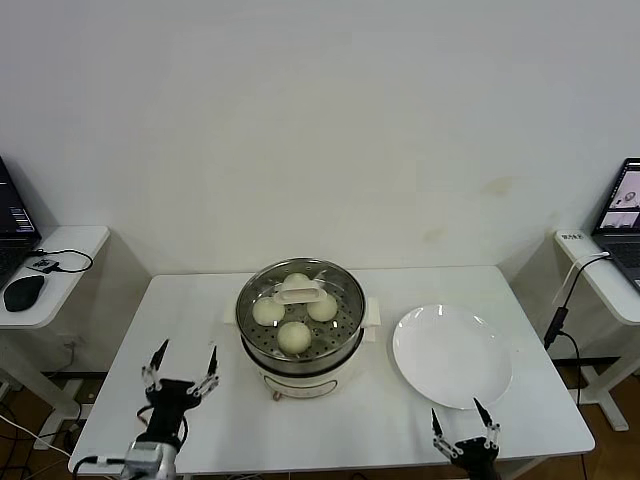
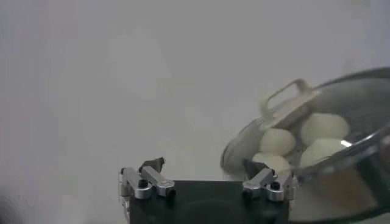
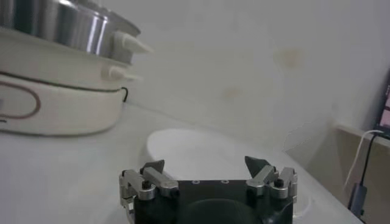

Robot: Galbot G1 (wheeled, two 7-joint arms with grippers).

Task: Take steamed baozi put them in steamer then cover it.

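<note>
White tabletop point(image 1: 240, 420) under a blank wall: four buns point(image 1: 294, 337) sit inside the steamer point(image 1: 300, 335), lid point(image 1: 298, 291) on top. Left claw point(image 1: 181, 372) and right claw point(image 1: 465, 430) hang wide open, empty, near the front edge. Looks unfinished; the plate is still empty.

Head view high, wrist views low, sharing the steamer point(image 1: 300, 325)
</note>
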